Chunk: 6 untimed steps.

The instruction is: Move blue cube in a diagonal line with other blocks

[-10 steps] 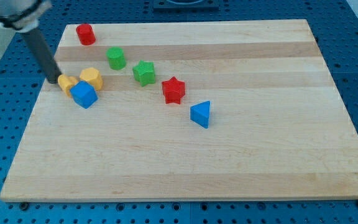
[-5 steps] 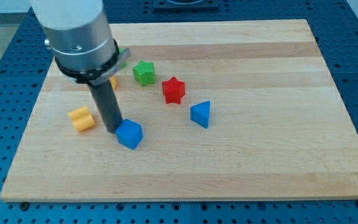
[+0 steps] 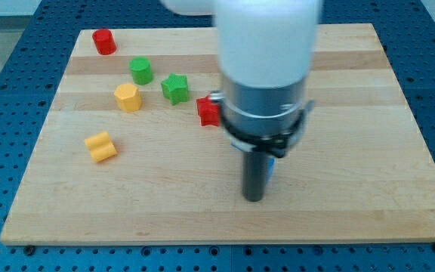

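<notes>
My tip (image 3: 254,198) rests on the worktop (image 3: 368,189) near its bottom edge, centre. It is a bare rod; no end effector to clench. A blue sliver (image 3: 269,171) touching it, arm-hidden, is probably the blue cube or pyramid; cannot tell.

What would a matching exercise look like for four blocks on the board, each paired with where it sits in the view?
Column one:
1. red cylinder
2. green star
3. yellow hexagonal block
4. yellow block

Column two:
A. lowest of the four, toward the view's left edge
B. just to the view's left of the red star
C. top left corner of the board
D. below the green cylinder

Pairs: 1-C, 2-B, 3-D, 4-A
</notes>
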### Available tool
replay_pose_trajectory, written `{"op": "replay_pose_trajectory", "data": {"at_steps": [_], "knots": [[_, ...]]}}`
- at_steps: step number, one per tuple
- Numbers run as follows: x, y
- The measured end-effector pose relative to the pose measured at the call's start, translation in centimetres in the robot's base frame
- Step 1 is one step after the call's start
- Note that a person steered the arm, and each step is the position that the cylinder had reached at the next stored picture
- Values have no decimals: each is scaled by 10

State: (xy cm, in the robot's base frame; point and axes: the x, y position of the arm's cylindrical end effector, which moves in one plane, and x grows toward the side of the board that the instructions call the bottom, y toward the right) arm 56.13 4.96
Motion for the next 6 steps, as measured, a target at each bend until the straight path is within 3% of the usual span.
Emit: {"op": "replay_pose_trajectory", "data": {"at_steps": [1,2,3,4,6], "knots": [[-10,18],[8,2],[-13,-8],[-15,-54],[-42,-43]]}}
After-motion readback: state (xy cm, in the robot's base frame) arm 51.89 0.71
